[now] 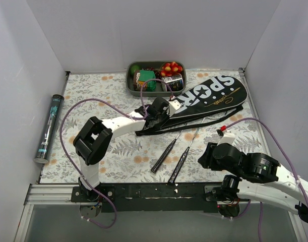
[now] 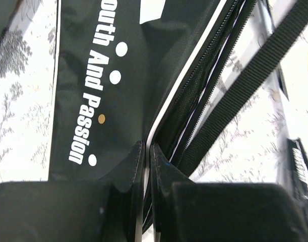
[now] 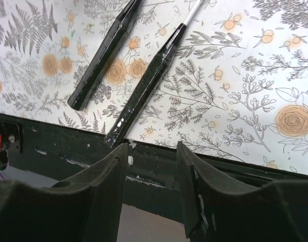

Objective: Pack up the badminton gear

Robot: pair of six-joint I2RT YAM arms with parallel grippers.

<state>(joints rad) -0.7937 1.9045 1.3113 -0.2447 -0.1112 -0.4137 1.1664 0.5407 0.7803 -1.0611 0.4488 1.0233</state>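
Left gripper [image 2: 147,148] pinches cover [image 2: 133,60] edge, zip [image 2: 196,96] just right: hold mouth raised. Right gripper [image 3: 152,148] open; racket handles [image 3: 151,83] ahead.

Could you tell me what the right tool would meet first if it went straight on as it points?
The right tool would probably meet the patterned tablecloth first; a racket handle ends just beside that line, though depth is unclear.
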